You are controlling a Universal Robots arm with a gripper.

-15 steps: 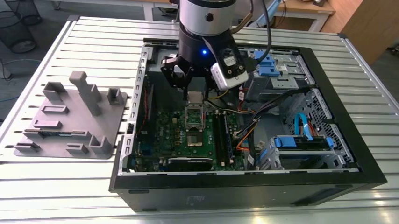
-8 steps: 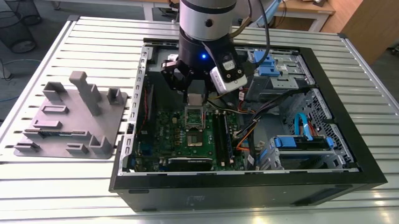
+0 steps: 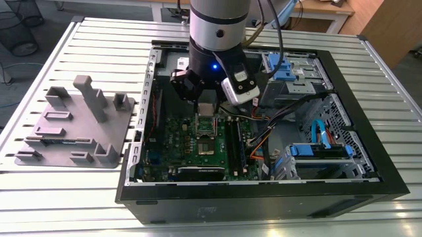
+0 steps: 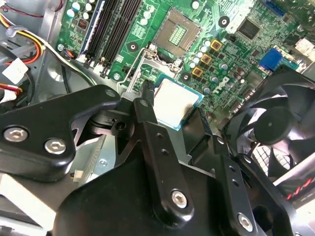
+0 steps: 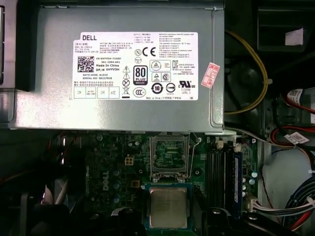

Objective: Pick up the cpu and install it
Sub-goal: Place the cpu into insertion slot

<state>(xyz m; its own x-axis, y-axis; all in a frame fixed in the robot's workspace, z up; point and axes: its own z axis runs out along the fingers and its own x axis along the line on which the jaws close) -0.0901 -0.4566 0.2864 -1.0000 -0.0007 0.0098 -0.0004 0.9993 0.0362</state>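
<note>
**The cpu (image 4: pixel 176 102) hangs just short of the socket (image 4: pixel 177 32)**

The gripper (image 4: pixel 173 109) pinches the cpu by 2 opposite edges between its black fingers (image 4: pixel 147 96), inside the computer case (image 3: pixel 264 202) at the middle of the exterior view. The open socket lies just beyond it on the green motherboard (image 4: pixel 231 73). To my eye, a slightly turned or offset cpu could crush the socket's contacts, or slip from so thin a grip.

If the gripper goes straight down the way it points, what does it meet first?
Probably the motherboard at or near the open socket, with the held cpu touching first; depth is unclear.
</note>
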